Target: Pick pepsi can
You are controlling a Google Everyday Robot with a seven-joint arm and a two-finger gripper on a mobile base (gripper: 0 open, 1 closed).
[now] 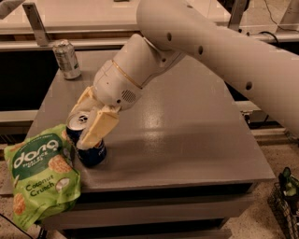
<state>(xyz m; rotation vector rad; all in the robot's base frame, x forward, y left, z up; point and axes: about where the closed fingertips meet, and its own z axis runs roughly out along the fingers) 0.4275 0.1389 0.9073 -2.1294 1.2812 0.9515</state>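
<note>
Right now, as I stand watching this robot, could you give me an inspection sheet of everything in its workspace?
Surface: grey table, flat, slightly glossy top.
Job's things: pepsi can, upright near the front left edge, its side against the snack bag.
Clutter: green snack bag, overhanging the front left corner; silver-grey can, upright at the far left corner.
Grippers: gripper, lowered onto the pepsi can from the right and above; the grasp cannot be judged.
Cables: one dark cable on the floor beyond the table, upper right.
Surroundings: pale counter behind the table; wire basket on the floor at lower right.
</note>
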